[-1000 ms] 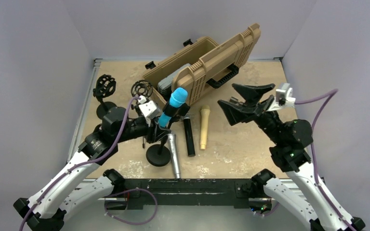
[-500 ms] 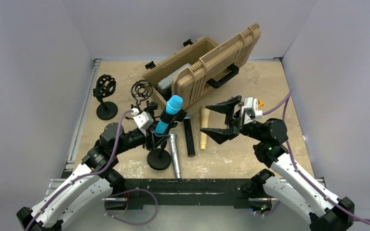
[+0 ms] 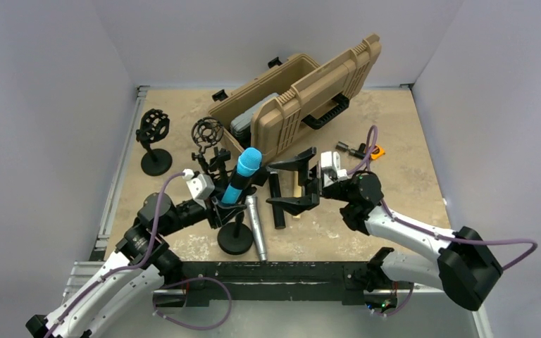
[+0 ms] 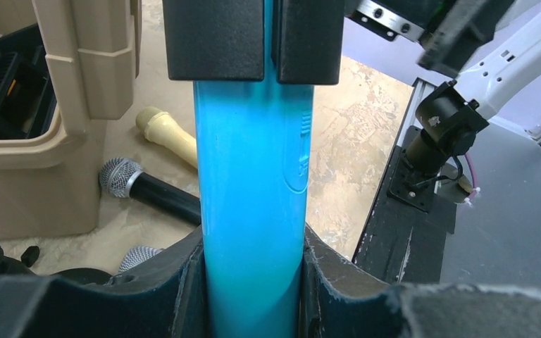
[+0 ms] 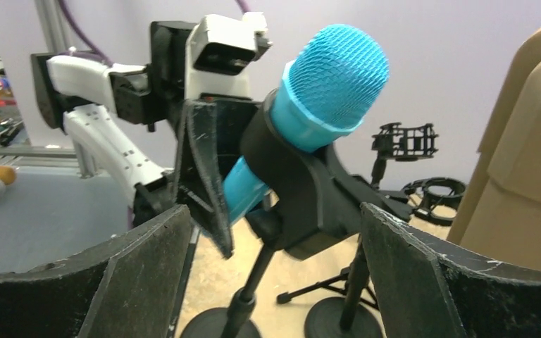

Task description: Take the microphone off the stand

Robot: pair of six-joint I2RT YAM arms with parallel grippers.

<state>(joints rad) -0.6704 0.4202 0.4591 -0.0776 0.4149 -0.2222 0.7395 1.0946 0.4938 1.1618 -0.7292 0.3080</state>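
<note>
A blue microphone [image 3: 243, 173] sits tilted in the black clip of a round-based stand [image 3: 235, 238]. My left gripper [image 3: 220, 205] is shut on the microphone's handle just below the clip. In the left wrist view the blue handle [image 4: 253, 162] fills the gap of the left gripper [image 4: 253, 257], with the clip [image 4: 253, 39] above. My right gripper [image 3: 290, 186] is open and empty just right of the microphone, its jaws pointing at it. In the right wrist view the right gripper [image 5: 275, 271] frames the stand pole [image 5: 253, 282], with the blue head [image 5: 334, 77] above.
An open tan case [image 3: 303, 98] stands behind. A black microphone [image 3: 276, 205], a silver one [image 3: 255, 227] and a cream one [image 3: 298, 204] lie by the stand. Two black shock-mount stands [image 3: 155, 141] [image 3: 208, 135] are at the left. A small orange item [image 3: 378, 151] lies right.
My right arm has swung down and left, bringing its open gripper close beside the blue microphone. My left gripper, the microphone and the stand have shifted slightly toward the near edge.
</note>
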